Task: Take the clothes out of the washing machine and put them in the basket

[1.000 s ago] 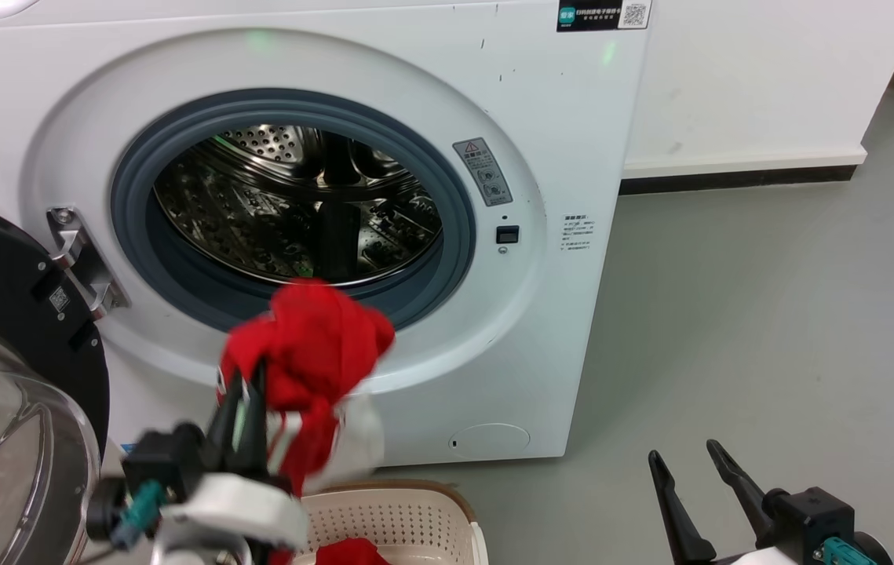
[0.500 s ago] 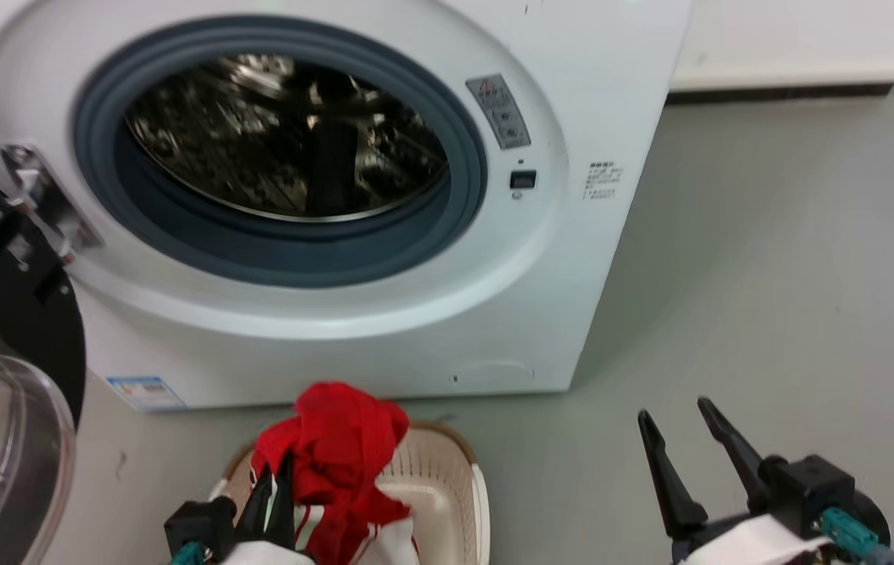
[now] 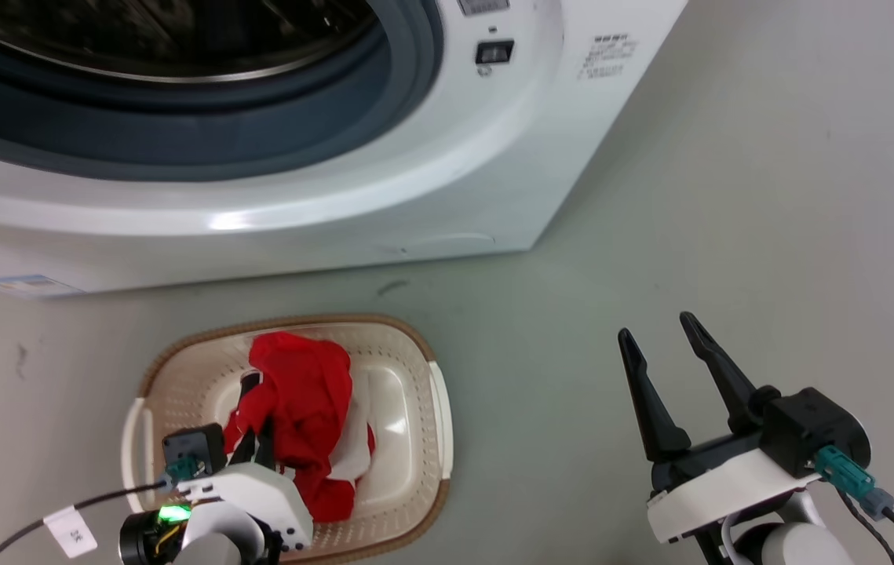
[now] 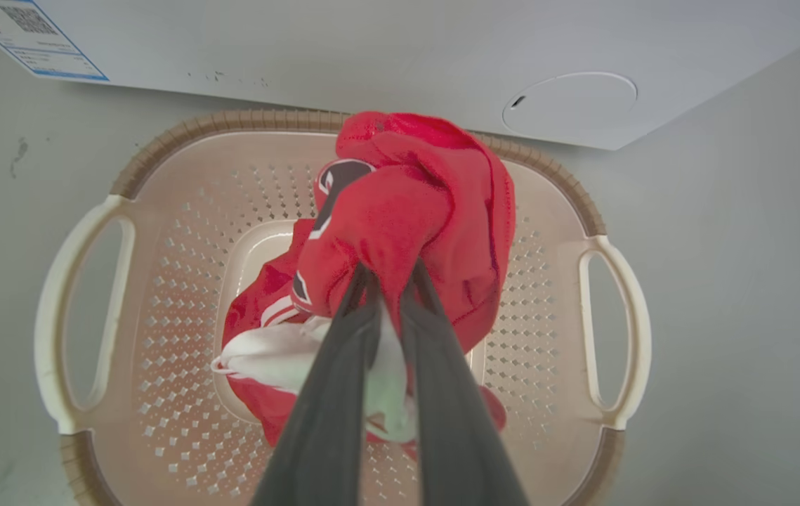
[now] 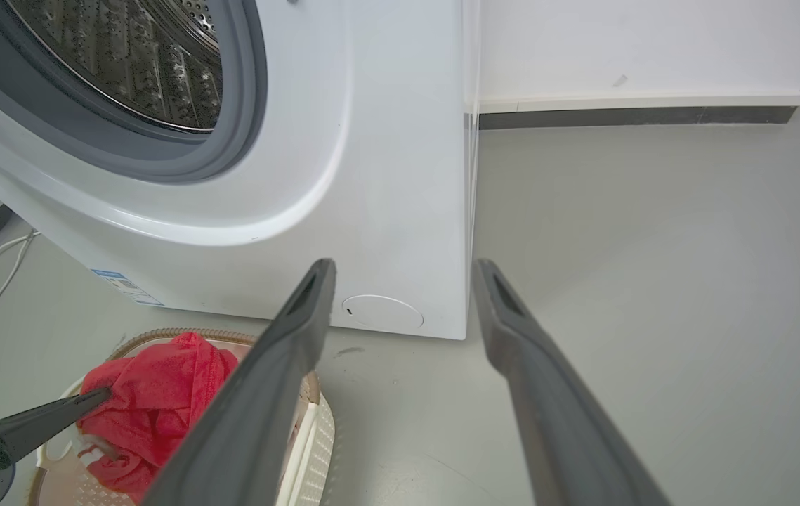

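Clothes [image 4: 442, 204] lowered into basket [image 3: 297, 320] | clamped between left gripper [image 4: 390, 270] tips | right gripper [image 3: 654, 325] apart

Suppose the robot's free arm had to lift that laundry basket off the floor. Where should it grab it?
Probably the white side handle of the basket nearest the right end effector. It is a thin loop with an open slot, so one finger could slip through from above, coming from the robot's right. The sloping perforated walls offer little to pinch.

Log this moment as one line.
left gripper: shut on clothes, over basket | right gripper: open, empty | step: release pending
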Tool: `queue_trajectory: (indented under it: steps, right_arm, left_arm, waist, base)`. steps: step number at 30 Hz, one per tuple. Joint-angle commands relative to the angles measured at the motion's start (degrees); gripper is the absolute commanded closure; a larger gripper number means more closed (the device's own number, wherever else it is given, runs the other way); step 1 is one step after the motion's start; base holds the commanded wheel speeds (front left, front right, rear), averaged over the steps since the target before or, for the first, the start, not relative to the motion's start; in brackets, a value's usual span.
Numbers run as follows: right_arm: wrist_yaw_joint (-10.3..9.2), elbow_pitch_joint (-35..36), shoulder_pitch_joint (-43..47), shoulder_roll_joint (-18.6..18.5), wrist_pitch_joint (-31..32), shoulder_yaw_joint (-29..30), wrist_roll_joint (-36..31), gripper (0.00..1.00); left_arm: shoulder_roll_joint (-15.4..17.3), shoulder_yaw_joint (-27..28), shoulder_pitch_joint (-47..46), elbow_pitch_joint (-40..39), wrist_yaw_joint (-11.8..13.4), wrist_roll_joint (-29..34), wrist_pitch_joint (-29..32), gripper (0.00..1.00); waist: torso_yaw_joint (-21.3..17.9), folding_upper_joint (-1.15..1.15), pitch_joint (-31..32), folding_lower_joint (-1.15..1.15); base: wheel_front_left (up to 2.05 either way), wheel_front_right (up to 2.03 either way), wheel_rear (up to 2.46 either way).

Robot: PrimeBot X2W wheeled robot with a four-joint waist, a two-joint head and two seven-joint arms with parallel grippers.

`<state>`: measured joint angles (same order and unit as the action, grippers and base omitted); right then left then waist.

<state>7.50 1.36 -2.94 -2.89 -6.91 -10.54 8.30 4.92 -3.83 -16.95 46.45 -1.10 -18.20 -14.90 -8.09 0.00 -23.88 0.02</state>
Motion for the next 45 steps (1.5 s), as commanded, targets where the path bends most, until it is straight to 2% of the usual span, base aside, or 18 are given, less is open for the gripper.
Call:
queue_trajectory:
  steps: [1,12,20,21,22,23,26,34,39,45]
  right_arm:
    - [-0.03,-0.34,-1.29,0.03,-0.5,-0.33,0.29,0.0]
    - [-0.03,-2.78,-6.07,0.04,-3.37,-2.7,1.7,0.0]
    - [-0.03,-4.78,-8.01,0.04,-4.76,-3.49,2.35,0.0]
    - [-0.03,-5.17,-8.1,0.04,-4.85,-3.52,2.43,0.0]
    - [-0.03,-5.5,-8.2,0.03,-4.94,-3.47,2.48,0.0]
    - [-0.03,-5.9,-8.24,0.03,-5.08,-3.4,2.49,0.0]
    - [-0.03,-7.19,-7.98,0.03,-5.29,-3.08,2.1,0.0]
    - [-0.03,-9.35,-3.47,-0.01,-3.5,-0.19,0.48,0.0]
    - [-0.03,-8.21,0.39,-0.02,-1.13,2.24,-1.25,0.0]
    - [-0.03,-5.47,5.59,0.0,1.71,4.86,-2.41,0.0]
  left_arm:
    - [0.49,0.21,-1.92,1.84,-0.28,-0.11,-0.35,1.0]
    - [1.99,3.9,-13.08,20.3,0.78,-3.37,-0.33,1.0]
    - [2.64,5.14,-16.49,25.46,1.6,-5.1,-0.18,1.0]
    - [2.74,5.07,-16.52,25.73,1.88,-5.04,-0.2,0.76]
    - [2.71,5.0,-16.35,25.95,2.15,-5.02,-0.22,0.16]
    - [2.59,4.78,-15.97,26.18,2.28,-4.86,-0.23,0.0]
    - [2.22,4.3,-14.09,26.69,2.34,-4.73,-0.26,0.0]
    - [-0.07,4.3,-6.18,25.86,0.2,-5.39,-0.34,0.0]
    - [-1.25,4.92,-0.28,20.56,-0.39,-5.19,-0.3,0.0]
    - [-1.92,5.74,6.29,10.18,-1.3,-3.91,-0.3,0.0]
  waist:
    - [-2.6,0.0,-5.22,-0.02]
    - [-5.9,0.0,-13.47,-0.02]
    - [-6.99,0.0,-15.46,-0.02]
    - [-7.01,0.0,-15.15,-0.02]
    - [-6.96,0.0,-14.61,-0.02]
    - [-6.87,0.0,-13.91,-0.02]
    - [-6.29,0.0,-10.24,-0.02]
    - [-2.92,0.0,4.38,-0.02]
    - [-0.84,0.0,12.55,-0.02]
    - [1.6,0.0,20.17,-0.02]
  base:
    - [0.0,0.0,0.0]
    - [0.0,0.0,0.0]
    - [0.0,0.0,0.0]
    - [0.0,0.0,0.0]
    - [0.0,0.0,0.0]
    - [0.0,0.0,0.0]
    - [0.0,0.0,0.0]
    - [0.0,0.0,0.0]
    - [0.0,0.0,0.0]
    - [0.0,0.0,0.0]
